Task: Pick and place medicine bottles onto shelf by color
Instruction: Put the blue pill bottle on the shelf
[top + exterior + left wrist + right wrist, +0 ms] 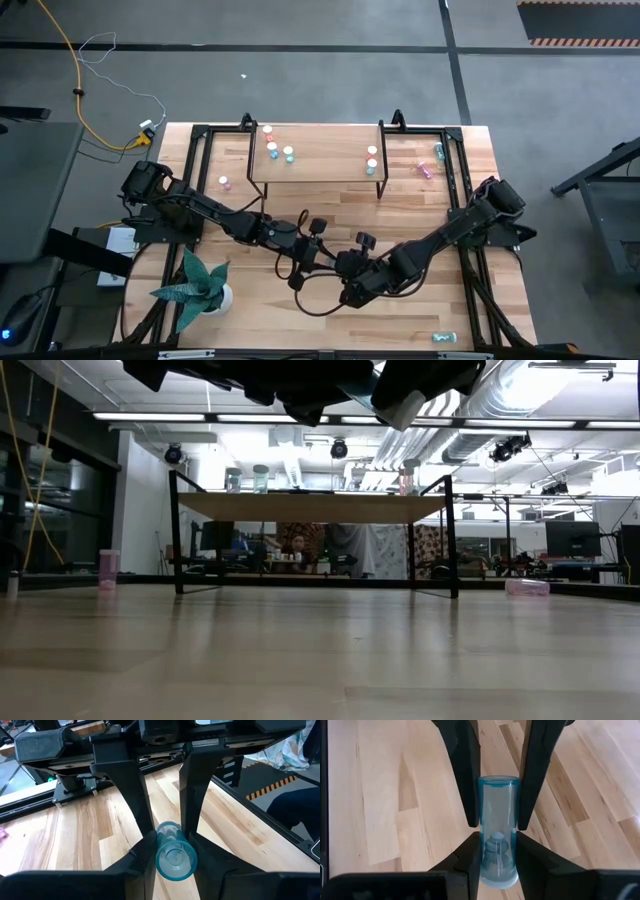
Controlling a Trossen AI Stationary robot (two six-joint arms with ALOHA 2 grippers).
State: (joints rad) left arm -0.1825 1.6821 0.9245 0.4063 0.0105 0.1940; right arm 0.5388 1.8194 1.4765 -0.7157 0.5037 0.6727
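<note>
High view: five bottles (272, 150) on shelf (320, 150), three at left end, two at right. Four more loose on table (300, 320). Over mid-table, off the wood: one teal bottle (498, 810), pinched by left gripper (172, 851) and right gripper (498, 837) together, fingers tight against it.

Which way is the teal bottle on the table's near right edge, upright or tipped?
Tipped. In the high view the teal bottle lies on its side on the table, its length showing rather than a round cap.
</note>
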